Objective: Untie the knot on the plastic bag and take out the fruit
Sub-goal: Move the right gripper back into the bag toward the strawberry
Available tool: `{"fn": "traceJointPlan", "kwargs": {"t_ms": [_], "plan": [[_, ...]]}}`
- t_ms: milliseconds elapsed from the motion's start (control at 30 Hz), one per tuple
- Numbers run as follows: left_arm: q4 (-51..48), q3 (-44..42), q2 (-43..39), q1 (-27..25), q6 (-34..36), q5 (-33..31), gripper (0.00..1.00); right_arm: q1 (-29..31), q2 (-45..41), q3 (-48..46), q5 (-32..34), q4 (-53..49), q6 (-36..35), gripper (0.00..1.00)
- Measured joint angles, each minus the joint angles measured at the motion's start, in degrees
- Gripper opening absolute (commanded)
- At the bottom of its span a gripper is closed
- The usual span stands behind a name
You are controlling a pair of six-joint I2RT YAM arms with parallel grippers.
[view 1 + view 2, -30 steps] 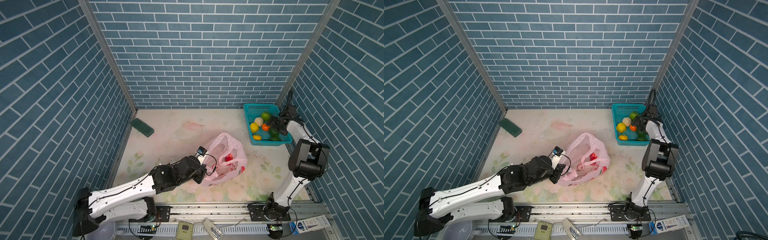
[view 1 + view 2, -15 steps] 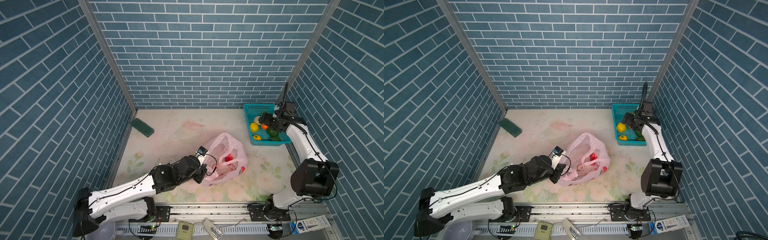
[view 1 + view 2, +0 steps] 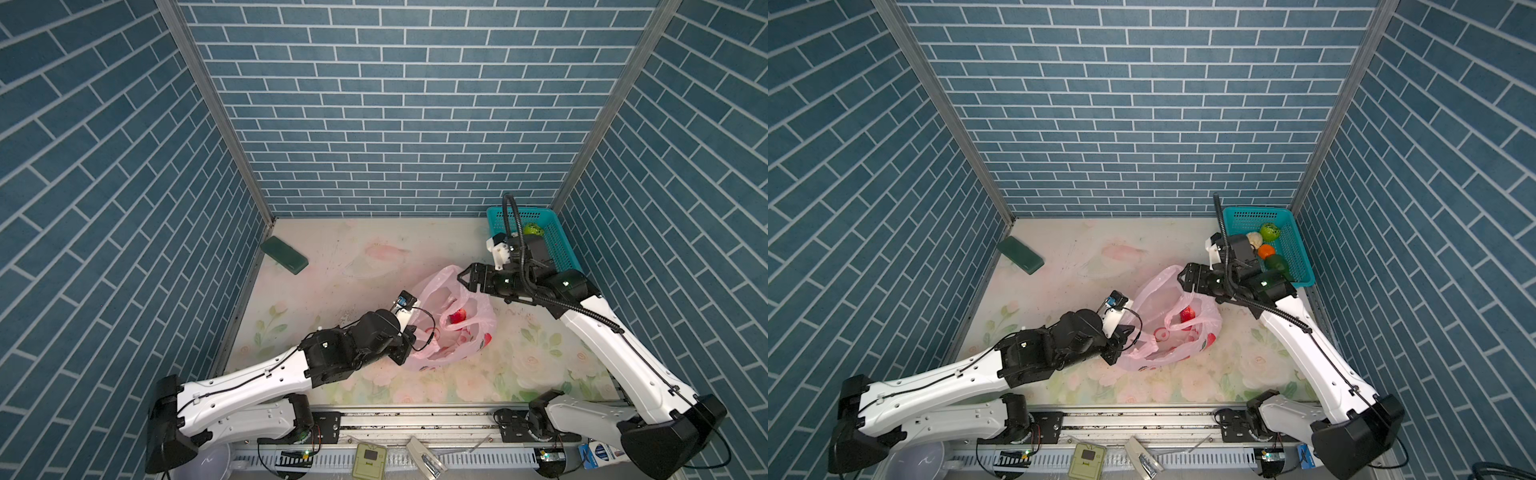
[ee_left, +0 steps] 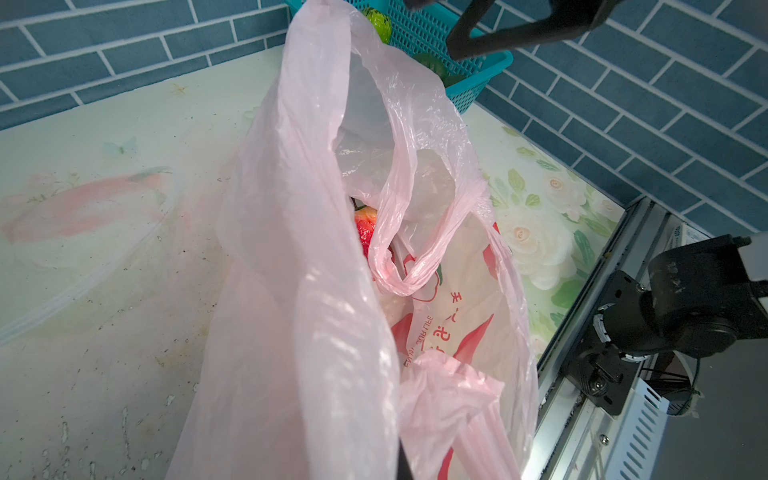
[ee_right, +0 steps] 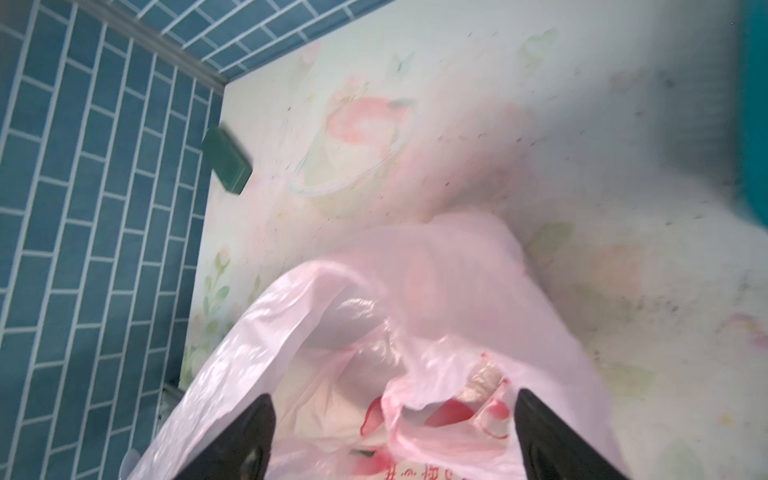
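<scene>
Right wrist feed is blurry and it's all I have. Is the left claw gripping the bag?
Observer: Yes, in both top views the left claw is shut on bunched plastic at the plastic bag's edge.
Operator: Fruit inside?
Observer: The left wrist view shows one red fruit through the open mouth.
Operator: Basket?
Observer: In a top view the teal basket shows a light green fruit, a cream-white fruit, an orange fruit and a dark green fruit.
</scene>
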Motion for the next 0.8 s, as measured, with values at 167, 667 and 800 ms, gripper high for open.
{"fn": "traceJointPlan", "kwargs": {"t_ms": [167,667,800], "plan": [[0.33,0.00,-0.09,0.00,0.11,-0.04,0.00,8.74,-0.92,-3.93,2.45,1.64,5.55,0.86],[1.18,0.04,-0.74,0.00,1.01,-0.68,0.00,21.29,7.80,-12.41,4.83,18.88,15.76,0.83],[1.18,0.15,-0.68,0.00,1.46,-0.66,0.00,21.59,11.34,-14.56,5.22,22.80,17.33,0.83]]}}
